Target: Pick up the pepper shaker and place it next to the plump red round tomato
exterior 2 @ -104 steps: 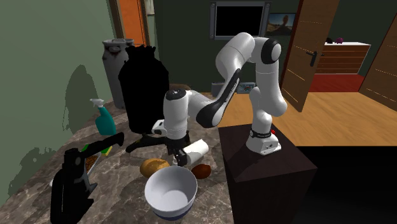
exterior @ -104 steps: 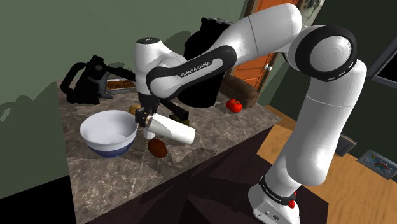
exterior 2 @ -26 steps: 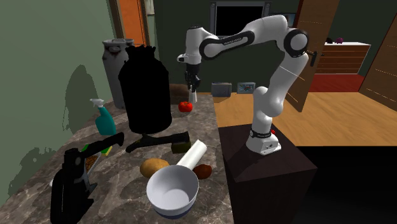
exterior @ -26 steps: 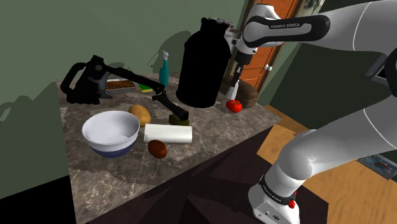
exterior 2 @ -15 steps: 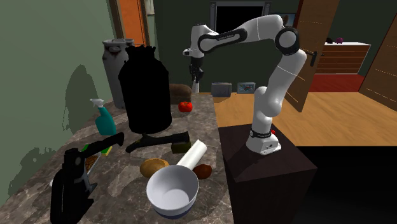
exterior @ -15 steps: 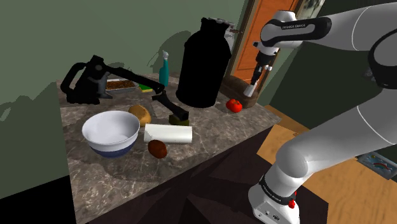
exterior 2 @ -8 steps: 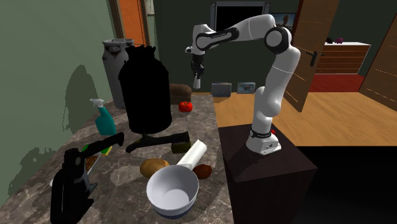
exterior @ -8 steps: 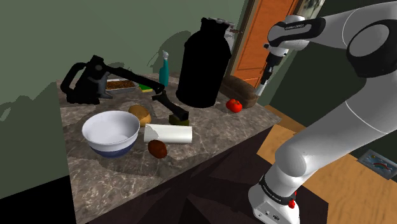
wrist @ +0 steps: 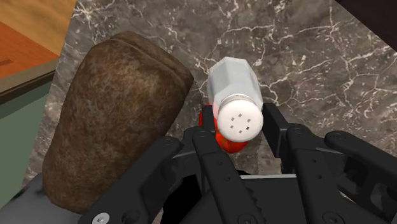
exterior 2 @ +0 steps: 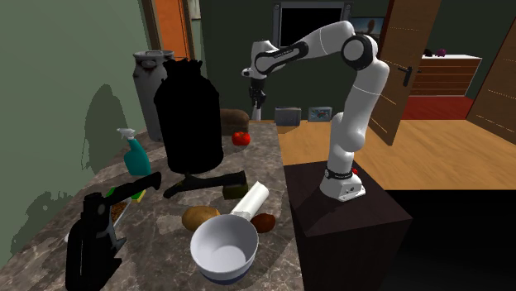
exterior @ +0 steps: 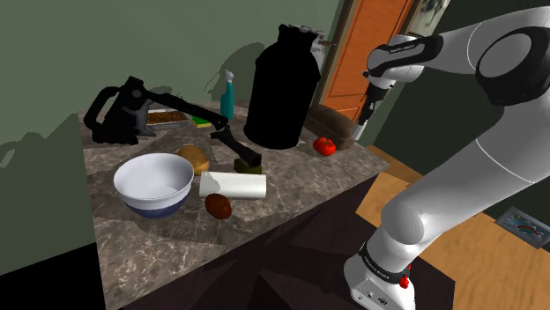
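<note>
My gripper point(wrist: 240, 129) is shut on the pepper shaker point(wrist: 234, 89), a clear faceted body with a white holed cap. Directly beyond the shaker, partly hidden by it, lies the red tomato point(wrist: 224, 138) on the marble counter. In the shoulder view the gripper point(exterior: 364, 113) hangs in the air with the shaker, above and to the right of the tomato point(exterior: 325, 146). The second exterior view has the gripper point(exterior 2: 257, 102) well above the tomato point(exterior 2: 241, 138) at the counter's far end.
A brown bread loaf point(wrist: 111, 114) lies right beside the tomato. A tall black jug point(exterior: 280, 88) stands beside it. Further along the counter point(exterior: 291, 189) are a white bowl point(exterior: 153, 183), a white roll point(exterior: 234, 185), a potato point(exterior: 195, 158) and a spray bottle point(exterior: 227, 94).
The gripper, still holding the shaker, has drifted toward the shoulder view's right and slightly down over the counter's far end. Nothing on the counter has moved.
</note>
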Robot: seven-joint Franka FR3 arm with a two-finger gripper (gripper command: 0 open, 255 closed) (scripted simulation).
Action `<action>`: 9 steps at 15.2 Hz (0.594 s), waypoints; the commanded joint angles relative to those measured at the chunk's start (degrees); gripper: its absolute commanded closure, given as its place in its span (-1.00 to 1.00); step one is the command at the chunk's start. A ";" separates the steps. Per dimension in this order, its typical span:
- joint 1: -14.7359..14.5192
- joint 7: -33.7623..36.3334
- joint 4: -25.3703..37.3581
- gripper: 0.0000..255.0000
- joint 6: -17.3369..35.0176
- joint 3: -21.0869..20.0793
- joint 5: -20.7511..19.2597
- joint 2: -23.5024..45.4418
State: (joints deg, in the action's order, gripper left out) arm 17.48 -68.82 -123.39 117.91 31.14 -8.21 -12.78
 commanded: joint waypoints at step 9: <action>0.08 -0.95 -5.52 1.00 8.02 1.21 0.91 2.69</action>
State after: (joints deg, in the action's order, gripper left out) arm 17.54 -69.63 -128.37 125.10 32.22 -7.40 -10.36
